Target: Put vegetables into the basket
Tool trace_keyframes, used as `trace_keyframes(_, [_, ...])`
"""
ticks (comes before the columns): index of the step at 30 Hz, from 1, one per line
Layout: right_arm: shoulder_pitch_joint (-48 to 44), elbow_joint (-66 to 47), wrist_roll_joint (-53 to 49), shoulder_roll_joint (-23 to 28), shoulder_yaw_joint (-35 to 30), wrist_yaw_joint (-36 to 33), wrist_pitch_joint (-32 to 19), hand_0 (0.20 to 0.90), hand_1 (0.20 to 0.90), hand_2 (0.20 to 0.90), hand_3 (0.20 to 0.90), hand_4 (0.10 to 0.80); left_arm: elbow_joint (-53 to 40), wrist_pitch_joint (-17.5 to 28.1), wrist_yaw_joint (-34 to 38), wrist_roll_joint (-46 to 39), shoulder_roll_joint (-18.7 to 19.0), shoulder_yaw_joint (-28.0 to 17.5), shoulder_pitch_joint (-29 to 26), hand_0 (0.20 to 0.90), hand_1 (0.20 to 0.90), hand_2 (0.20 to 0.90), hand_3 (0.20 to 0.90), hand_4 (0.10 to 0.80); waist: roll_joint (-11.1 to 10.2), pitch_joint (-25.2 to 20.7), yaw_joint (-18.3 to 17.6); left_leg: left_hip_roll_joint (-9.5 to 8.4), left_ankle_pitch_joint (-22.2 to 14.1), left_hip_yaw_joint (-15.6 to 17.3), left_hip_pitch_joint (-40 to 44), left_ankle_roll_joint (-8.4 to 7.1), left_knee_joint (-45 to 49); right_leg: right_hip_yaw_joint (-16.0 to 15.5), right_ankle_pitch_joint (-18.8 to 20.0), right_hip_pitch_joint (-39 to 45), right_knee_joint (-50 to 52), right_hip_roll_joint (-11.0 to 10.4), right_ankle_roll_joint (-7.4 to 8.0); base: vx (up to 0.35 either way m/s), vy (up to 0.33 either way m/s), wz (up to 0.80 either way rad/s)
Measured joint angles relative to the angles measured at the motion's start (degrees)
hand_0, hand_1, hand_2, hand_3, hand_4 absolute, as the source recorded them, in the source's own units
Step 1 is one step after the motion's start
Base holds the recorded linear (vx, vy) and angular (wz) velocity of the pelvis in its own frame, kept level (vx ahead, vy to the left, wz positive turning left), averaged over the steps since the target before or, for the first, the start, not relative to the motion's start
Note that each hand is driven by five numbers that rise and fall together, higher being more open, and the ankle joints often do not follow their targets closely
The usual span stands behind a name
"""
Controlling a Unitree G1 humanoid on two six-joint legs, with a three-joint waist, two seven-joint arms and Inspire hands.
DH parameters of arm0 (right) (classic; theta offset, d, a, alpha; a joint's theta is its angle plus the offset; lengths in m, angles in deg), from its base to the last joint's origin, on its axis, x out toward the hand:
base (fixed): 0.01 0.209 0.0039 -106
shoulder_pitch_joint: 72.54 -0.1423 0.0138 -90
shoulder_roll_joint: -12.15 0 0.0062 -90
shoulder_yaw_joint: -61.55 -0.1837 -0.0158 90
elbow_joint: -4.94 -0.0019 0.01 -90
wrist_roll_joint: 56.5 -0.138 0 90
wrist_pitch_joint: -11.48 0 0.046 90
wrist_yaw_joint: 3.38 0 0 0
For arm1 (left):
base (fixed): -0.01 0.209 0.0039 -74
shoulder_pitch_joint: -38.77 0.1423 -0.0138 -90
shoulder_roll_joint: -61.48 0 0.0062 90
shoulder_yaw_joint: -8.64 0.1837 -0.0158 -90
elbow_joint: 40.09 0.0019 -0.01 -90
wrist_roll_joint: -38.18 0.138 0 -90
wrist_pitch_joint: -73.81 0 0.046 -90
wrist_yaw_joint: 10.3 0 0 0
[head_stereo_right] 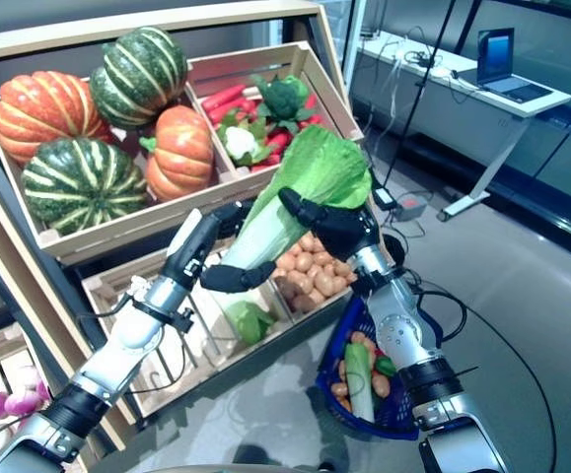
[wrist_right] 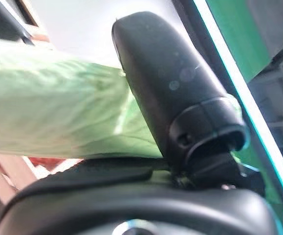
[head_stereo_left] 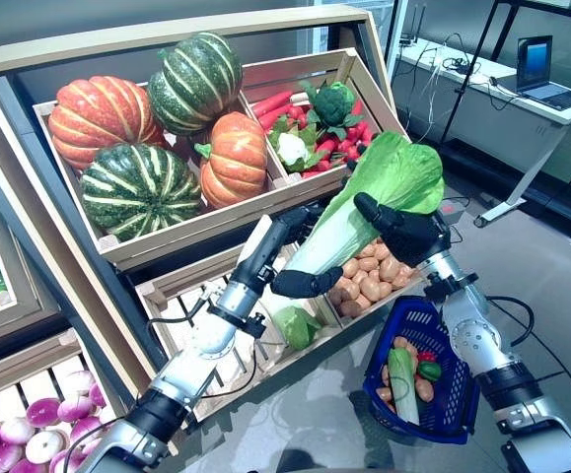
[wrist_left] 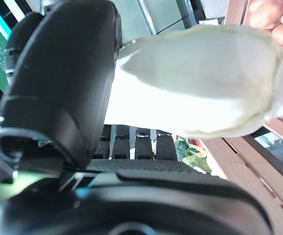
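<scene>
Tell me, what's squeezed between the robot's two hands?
A cabbage: the left hand grips its white stalk, the right hand its green leaves. Both eye views show it.

Each arm is a chain of silver-grey metal segments with black joints. The left robot hand (head_stereo_left: 300,281) and the right robot hand (head_stereo_left: 403,232) are matte black, with smooth, rounded fingers.

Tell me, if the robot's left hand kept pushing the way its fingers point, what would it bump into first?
Probably the potatoes in the lower crate, though depth is hard to judge. The left hand grips the cabbage by its white stalk.
</scene>
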Motion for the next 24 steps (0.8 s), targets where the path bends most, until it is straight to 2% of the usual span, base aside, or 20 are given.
trace_keyframes(14, [0.0, -0.9, 0.6, 0.0, -1.1, -0.4, 0.4, 0.9, 0.9, 0.9, 0.9, 0.8, 0.4, 0.0, 0.4, 0.0, -0.2, 0.2, 0.0, 0.3, 0.3, 0.3, 0.3, 0.4, 0.0, 0.0, -0.1, -0.01, 0.0, 0.0, 0.0, 0.0, 0.0, 0.1, 0.0, 0.0, 0.0, 0.0, 0.02, 0.0, 0.0, 0.0])
trace_keyframes(20, [0.0, -0.8, 0.3, 0.3, -1.4, -0.1, 4.6, 0.9, 0.9, 0.9, 0.9, 0.8, 1.5, 0.0, 0.4, 0.0, 0.2, 0.2, 0.0, 0.3, 0.3, 0.3, 0.3, 0.4, -0.1, -0.1, 0.0, -0.01, 0.0, 0.0, 0.0, 0.0, 0.0, 0.0, 0.0, 0.0, 0.0, 0.0, 0.02, 0.0, 0.0, 0.0])
trace_keyframes(24, [0.0, -0.5, 0.3, 2.3, -1.4, 1.6, 8.6, 0.9, 0.9, 0.9, 0.9, 0.8, 2.0, 0.0, 0.3, 0.2, 1.2, 0.3, 0.0, 0.3, 0.3, 0.3, 0.3, 0.4, -0.6, -0.4, 0.1, 0.0, 0.0, -0.1, 0.0, 0.0, 0.0, 0.0, 0.0, 0.1, 0.0, 0.0, 0.03, 0.0, 0.0, 0.0])
